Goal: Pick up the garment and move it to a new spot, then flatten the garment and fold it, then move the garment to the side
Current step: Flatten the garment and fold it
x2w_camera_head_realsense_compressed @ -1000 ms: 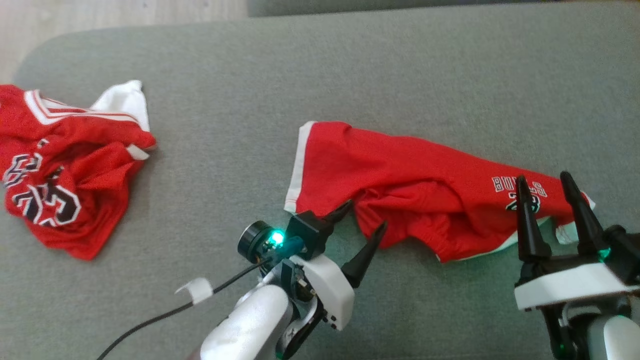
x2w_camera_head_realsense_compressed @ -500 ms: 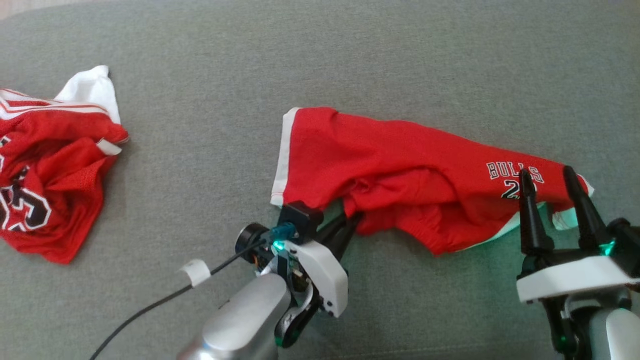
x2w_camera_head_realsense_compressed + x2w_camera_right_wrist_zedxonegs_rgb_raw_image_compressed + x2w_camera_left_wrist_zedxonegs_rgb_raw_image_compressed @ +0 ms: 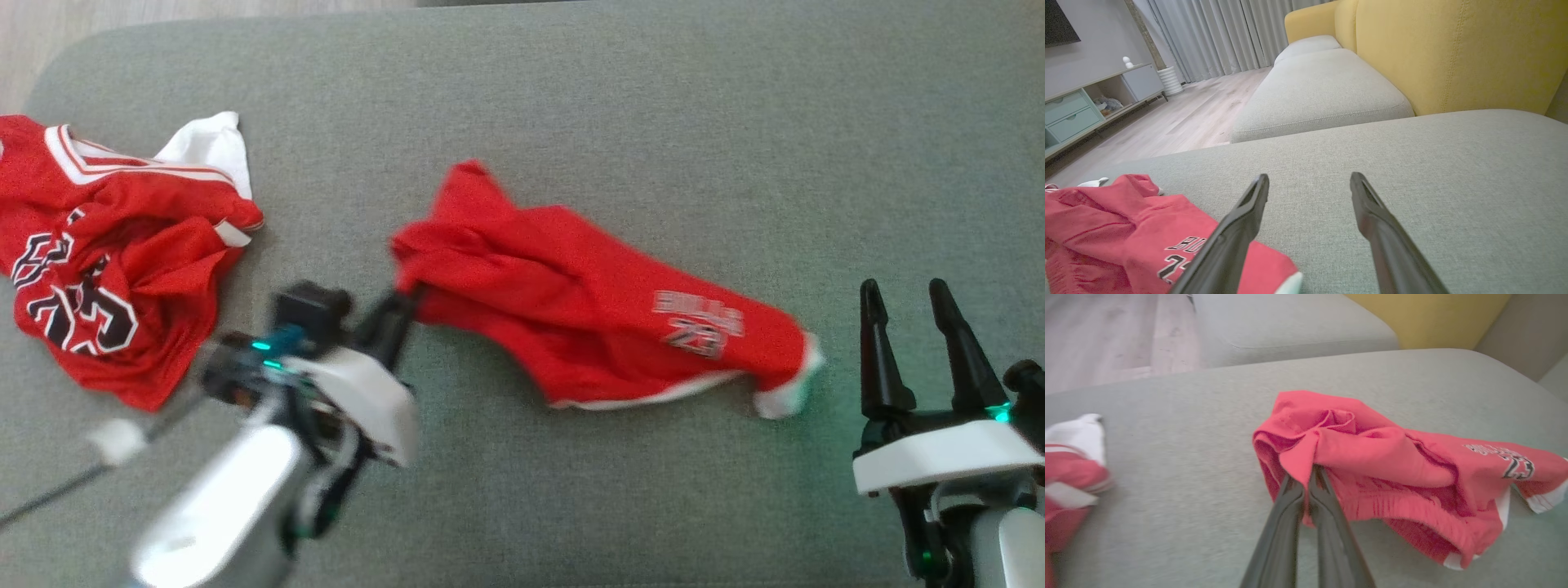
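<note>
This looks like the first step: picking the garment up and carrying it to a new spot. The left gripper [image 3: 402, 300] has its two dark fingers pressed together on a bunched fold at the left end of the red Bulls shorts [image 3: 596, 318]. It pinches the cloth right at its tips. In the left wrist view the fabric gathers into a peak over the fingertips and the rest sags away to the right.

The shorts lie crumpled across the middle of the grey sofa cushion [image 3: 653, 106]. Their lettered, white-trimmed end rests on the cushion at the right.

The right gripper [image 3: 904, 287] stands with its fingers spread and holds nothing. It is near that right-hand end, just to the right of it, but clear of the cloth.

A second red garment, a jersey [image 3: 114, 261] with white trim, sits heaped at the far left, well apart from the shorts.

Next, I'd say, the left arm has to bring the pinched end to the chosen spot without the thin fold slipping out. After that both grippers will want a corner each to spread the cloth flat.
</note>
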